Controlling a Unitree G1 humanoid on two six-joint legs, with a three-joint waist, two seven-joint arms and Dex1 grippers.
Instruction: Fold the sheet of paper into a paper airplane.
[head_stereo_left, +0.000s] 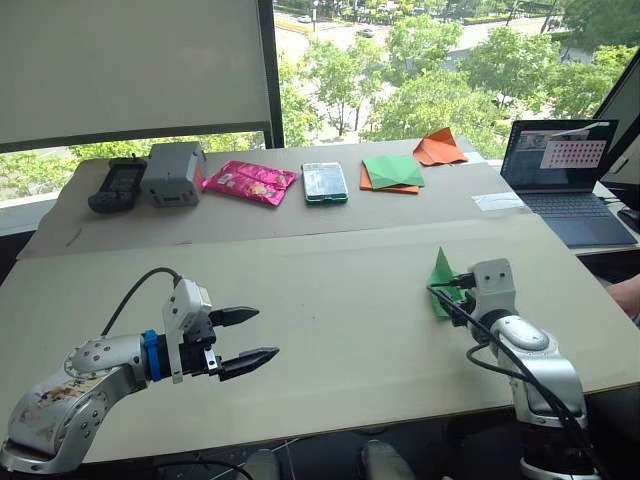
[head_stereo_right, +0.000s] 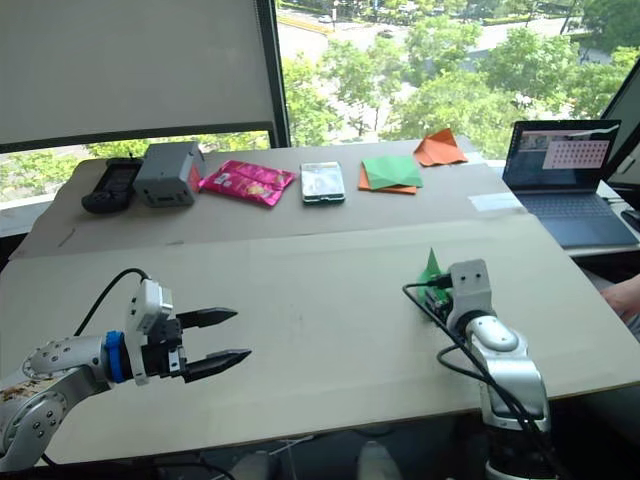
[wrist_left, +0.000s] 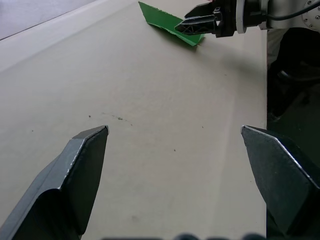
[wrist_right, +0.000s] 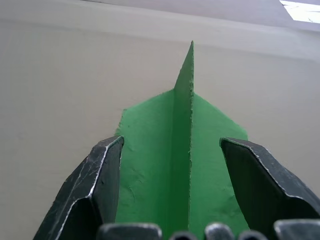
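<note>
A wide work table (head_stereo_left: 330, 330) covered in pale beige board stands before a large window (head_stereo_left: 440, 60), through which daylight falls on sunlit green treetops (head_stereo_left: 430, 95) and a stretch of road below. A light roller blind (head_stereo_left: 130, 65) is drawn down over the left pane, beside a dark window frame post (head_stereo_left: 268, 70). A second beige board (head_stereo_left: 260, 215) lies along the far side of the table, toward the glass. On it rest a black handheld device (head_stereo_left: 118, 186), a grey box (head_stereo_left: 174, 173), a pink packet (head_stereo_left: 250, 182) and a small clear-lidded plastic case. An open laptop (head_stereo_left: 565, 170) sits at the right edge, its screen lit.
</note>
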